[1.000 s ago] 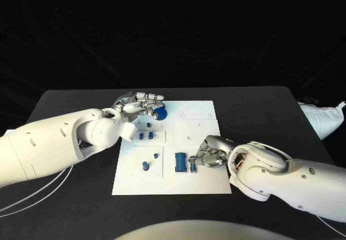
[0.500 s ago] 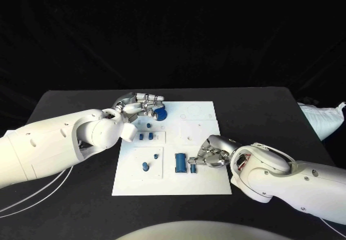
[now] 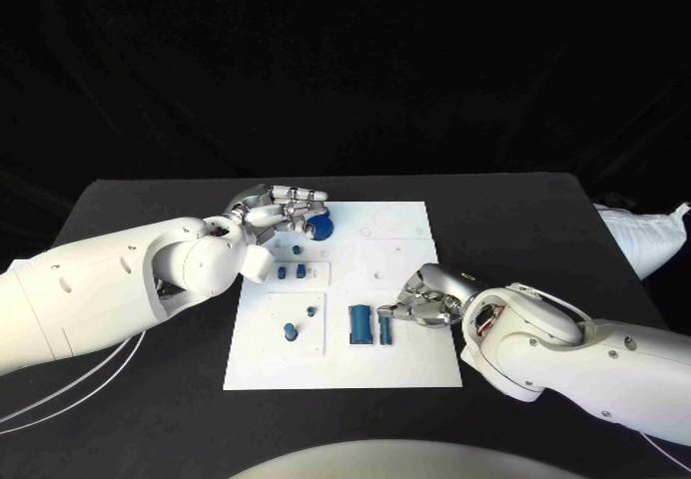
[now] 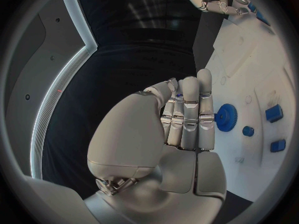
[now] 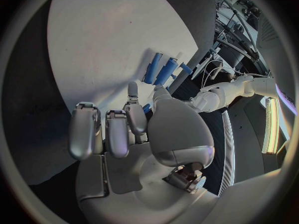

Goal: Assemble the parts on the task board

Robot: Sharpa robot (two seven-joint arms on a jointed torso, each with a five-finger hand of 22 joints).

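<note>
Left hand [image 3: 284, 213] hovers near blue gear [image 3: 320, 229] at far-left of task board [image 3: 417, 364]. Right hand [image 3: 420, 304] hovers near small blue part [image 3: 384, 329] beside blue cylinder [image 3: 358, 325], near-centre.

The table [image 3: 533, 230] is black; the task board [image 3: 410, 369] on it is plain white; the parts, among them a toothed gear [image 4: 226, 117] and a short bar [image 3: 360, 325], are blue; both arms are white; the left hand [image 3: 283, 212] and right hand [image 3: 420, 304] are silver; a white bag [image 3: 645, 232] lies at the table's edge.
</note>
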